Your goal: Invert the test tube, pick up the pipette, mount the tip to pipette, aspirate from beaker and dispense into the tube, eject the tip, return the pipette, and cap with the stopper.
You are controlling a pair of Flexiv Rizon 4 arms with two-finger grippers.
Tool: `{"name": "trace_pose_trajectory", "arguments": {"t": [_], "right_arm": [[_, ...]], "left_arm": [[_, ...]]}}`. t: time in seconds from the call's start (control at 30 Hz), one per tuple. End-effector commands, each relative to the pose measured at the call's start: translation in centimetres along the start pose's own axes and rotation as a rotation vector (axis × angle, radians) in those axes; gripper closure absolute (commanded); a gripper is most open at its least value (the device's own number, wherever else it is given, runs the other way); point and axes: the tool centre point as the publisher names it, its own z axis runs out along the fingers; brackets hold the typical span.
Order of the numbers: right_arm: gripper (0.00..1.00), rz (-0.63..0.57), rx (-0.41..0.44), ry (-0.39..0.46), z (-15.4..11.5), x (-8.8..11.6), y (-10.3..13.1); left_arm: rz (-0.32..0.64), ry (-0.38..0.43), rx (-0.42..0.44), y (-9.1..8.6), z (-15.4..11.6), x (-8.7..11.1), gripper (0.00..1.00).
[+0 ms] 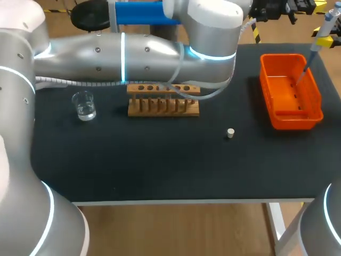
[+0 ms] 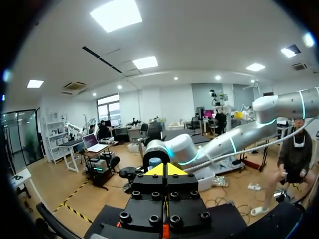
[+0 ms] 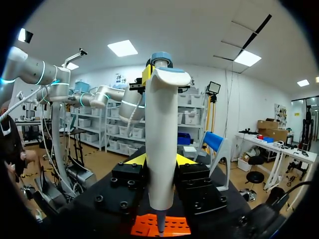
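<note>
Black table (image 1: 160,165) — right end effector (image 3: 160,160) clamps pipette (image 3: 160,124) over orange bin (image 1: 293,121) | left end effector (image 2: 165,170) closed, empty

The table (image 1: 160,170) in front of me has a black top and a white leg (image 1: 278,224). The floor (image 1: 176,229) beneath it is light brown wood. My left wrist view shows a white ceiling (image 2: 199,40) with rectangular light panels (image 2: 115,15), pale walls (image 2: 174,102) and a window (image 2: 108,107) at the far end.

Orange bin (image 1: 294,120) at table's right; wooden rack (image 1: 163,108) mid-table (well apart); black tabletop (image 1: 160,165).
</note>
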Motion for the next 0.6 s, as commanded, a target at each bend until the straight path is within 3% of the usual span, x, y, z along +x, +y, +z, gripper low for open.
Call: {"name": "trace_pose_trajectory", "arguments": {"t": [0.03, 0.6], "right_arm": [[1.00, 0.000, 0.001, 0.004, -0.13, -0.11, -0.01], [1.00, 0.000, 0.001, 0.004, -0.13, -0.11, -0.01]], "left_arm": [[0.000, 0.008, 0.098, 0.62, 1.75, -0.40, 1.00], [-0.010, 0.018, 0.098, 1.23, 2.72, -0.63, 1.00]]}}
